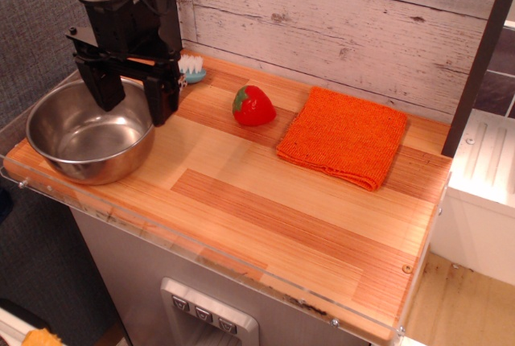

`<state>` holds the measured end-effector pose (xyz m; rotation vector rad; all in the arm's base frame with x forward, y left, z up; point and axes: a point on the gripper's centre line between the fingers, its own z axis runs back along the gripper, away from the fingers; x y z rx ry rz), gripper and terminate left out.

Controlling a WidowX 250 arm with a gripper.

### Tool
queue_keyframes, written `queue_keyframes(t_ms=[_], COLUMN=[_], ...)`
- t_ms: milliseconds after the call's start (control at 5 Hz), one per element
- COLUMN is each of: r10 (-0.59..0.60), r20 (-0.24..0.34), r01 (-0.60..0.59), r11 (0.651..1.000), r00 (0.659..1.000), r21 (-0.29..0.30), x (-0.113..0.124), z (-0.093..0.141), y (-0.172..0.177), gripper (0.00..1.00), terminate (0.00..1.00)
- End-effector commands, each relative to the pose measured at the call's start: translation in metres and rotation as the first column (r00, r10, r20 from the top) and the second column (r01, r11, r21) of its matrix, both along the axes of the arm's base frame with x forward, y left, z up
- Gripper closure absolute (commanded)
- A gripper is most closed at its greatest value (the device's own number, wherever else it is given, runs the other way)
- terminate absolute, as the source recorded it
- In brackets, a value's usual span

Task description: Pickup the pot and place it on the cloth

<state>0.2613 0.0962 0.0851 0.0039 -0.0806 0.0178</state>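
Observation:
The pot (84, 141) is a shiny steel bowl standing at the left end of the wooden counter. The orange cloth (344, 135) lies folded flat at the back right, apart from the pot. My black gripper (135, 98) is open and hangs over the pot's far right rim. One finger (109, 92) is over the inside of the pot and the other finger (162, 103) is outside the rim. It holds nothing.
A red toy strawberry (253, 106) sits between the pot and the cloth. A teal brush (191, 68) lies by the back wall, partly hidden behind the gripper. The wooden counter (265, 209) has a clear plastic front edge. A dark post (481, 56) stands at the right.

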Motion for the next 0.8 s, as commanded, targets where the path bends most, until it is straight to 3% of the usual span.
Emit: queue_keyframes(t_ms=[0,600], r10=[0.037,0.078], r20=[0.028,0.030], r01=[-0.039,-0.078], r11=[0.997,0.997], r00=[0.999,0.997], r21=[0.065,0.029], x=[0.000,-0.003], z=[-0.023,-0.048], y=[0.006,0.010], gripper=[0.00,0.00], terminate=[0.00,0.00])
